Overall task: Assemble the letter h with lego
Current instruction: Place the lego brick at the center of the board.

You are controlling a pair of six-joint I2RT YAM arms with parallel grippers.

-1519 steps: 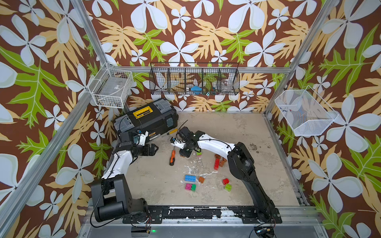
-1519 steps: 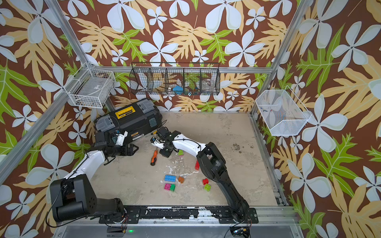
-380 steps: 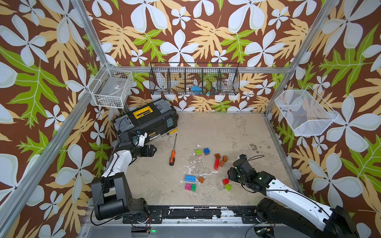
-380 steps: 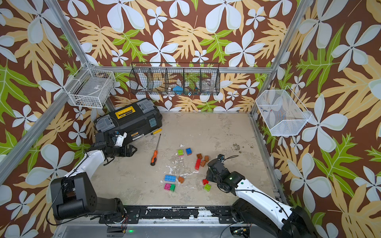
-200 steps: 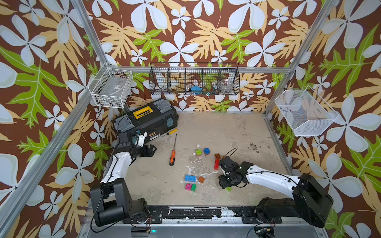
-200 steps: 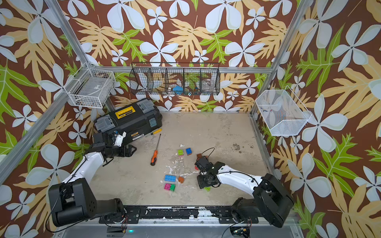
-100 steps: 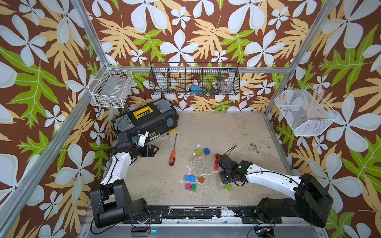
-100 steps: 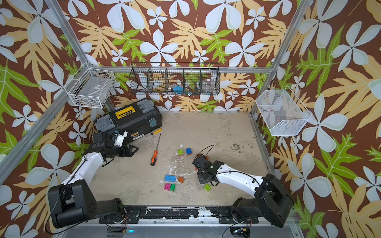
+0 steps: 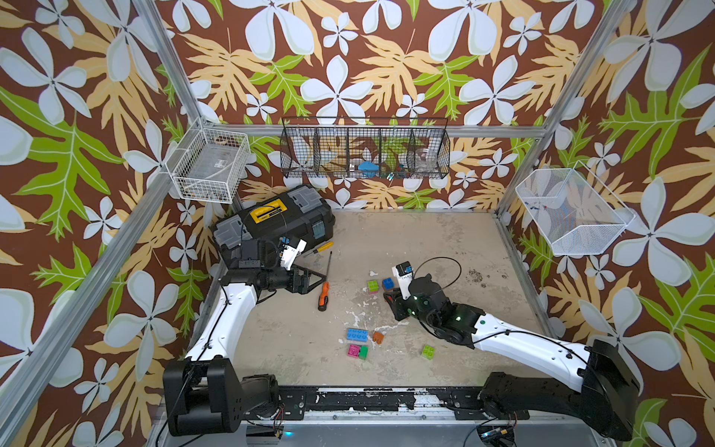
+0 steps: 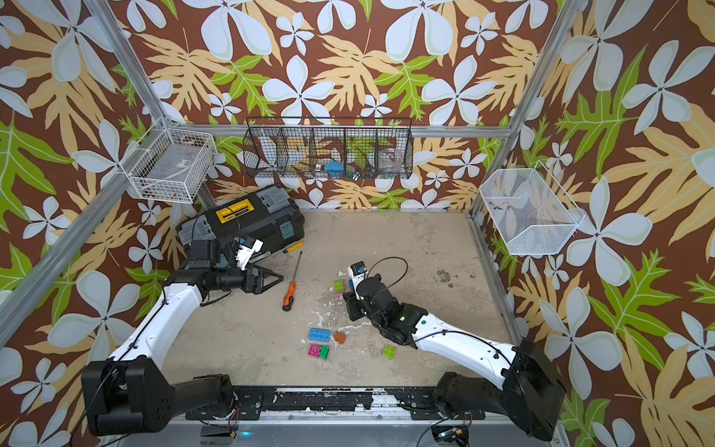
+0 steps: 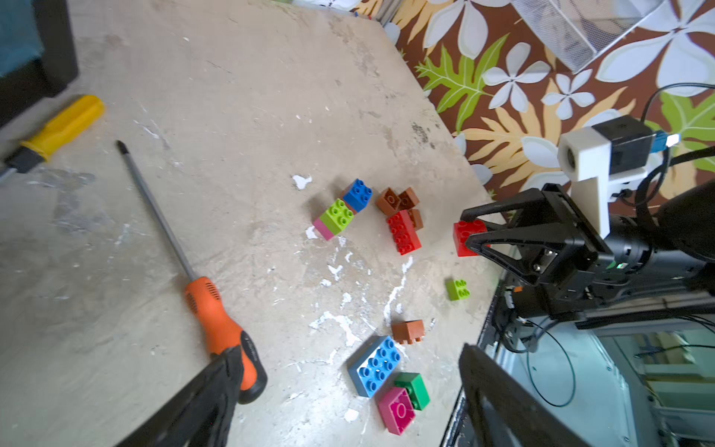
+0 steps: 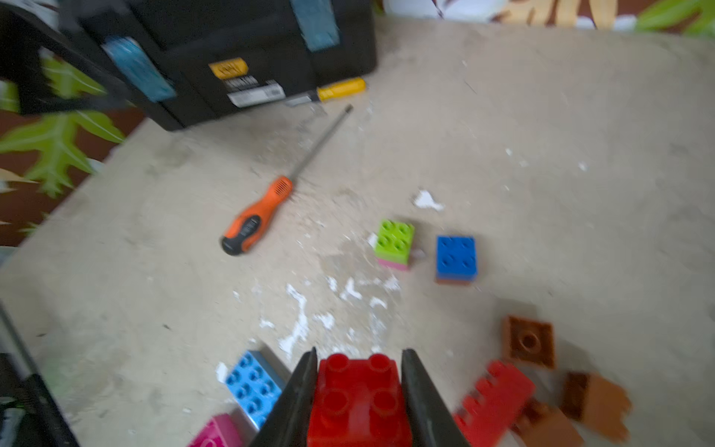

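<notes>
Lego bricks lie loose on the floor; the letter h is not in view. My right gripper [image 12: 360, 354] is shut on a red cube brick [image 12: 358, 398] and holds it well above the floor, beside a long red brick [image 11: 404, 232] and brown bricks [image 11: 398, 199]. Further back stand a green-on-pink pair [image 9: 373, 286] and a blue cube [image 9: 388, 283]. Towards the front lie a long blue brick [image 9: 358, 335], an orange brick [image 9: 378, 337], a pink and green pair [image 9: 358, 351] and a light green cube [image 9: 428, 351]. My left gripper [image 9: 313, 276] hangs open and empty by the toolbox.
An orange-handled screwdriver [image 9: 324, 294] lies left of the bricks and a yellow-handled one [image 9: 323, 247] lies against the black toolbox [image 9: 278, 220] at the back left. Wire baskets [image 9: 363, 154] hang on the walls. The right arm [image 9: 522, 348] stretches across the front right.
My right gripper has closed on the red cube near the light green cube and carried it back and left. The left arm has moved up and to the right.
</notes>
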